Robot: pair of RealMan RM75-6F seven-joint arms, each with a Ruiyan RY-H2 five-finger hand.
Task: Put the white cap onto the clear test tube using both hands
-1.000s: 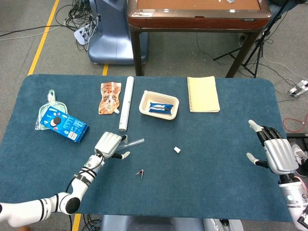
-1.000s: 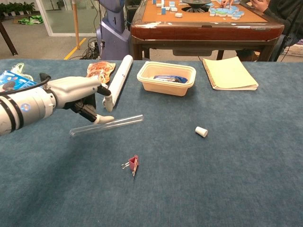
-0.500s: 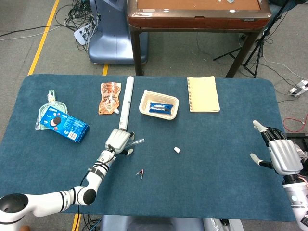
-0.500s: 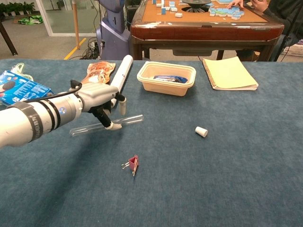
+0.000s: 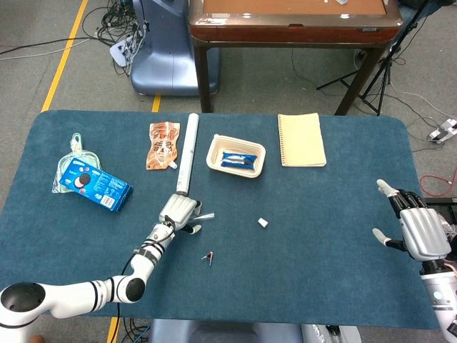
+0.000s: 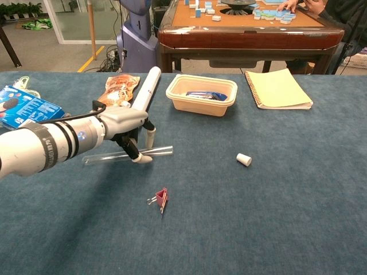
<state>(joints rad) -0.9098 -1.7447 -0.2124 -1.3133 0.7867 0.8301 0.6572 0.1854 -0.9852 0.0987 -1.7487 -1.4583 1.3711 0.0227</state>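
Left hand (image 6: 123,123) arches over the clear glass test tube (image 6: 127,154) lying on the blue table (image 6: 275,200), fingers (image 6: 141,158) straddling it, grip unclear. Small white cap (image 6: 243,159) sits right, apart. Right hand (image 5: 418,230) hovers spread, empty. Beige tray (image 6: 201,94) holds a blue packet (image 6: 205,95).

Head view: high, looking down on whole table (image 5: 343,236). Chest view: low, near, facing across it.

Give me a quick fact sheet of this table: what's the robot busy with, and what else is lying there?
Left robot hand: over the clear test tube, fingers straddling it
Tube: lying flat on the blue table
White cap: alone on the cloth, untouched
Right robot hand: open, far right
Nearby: red clip, tray, notebook
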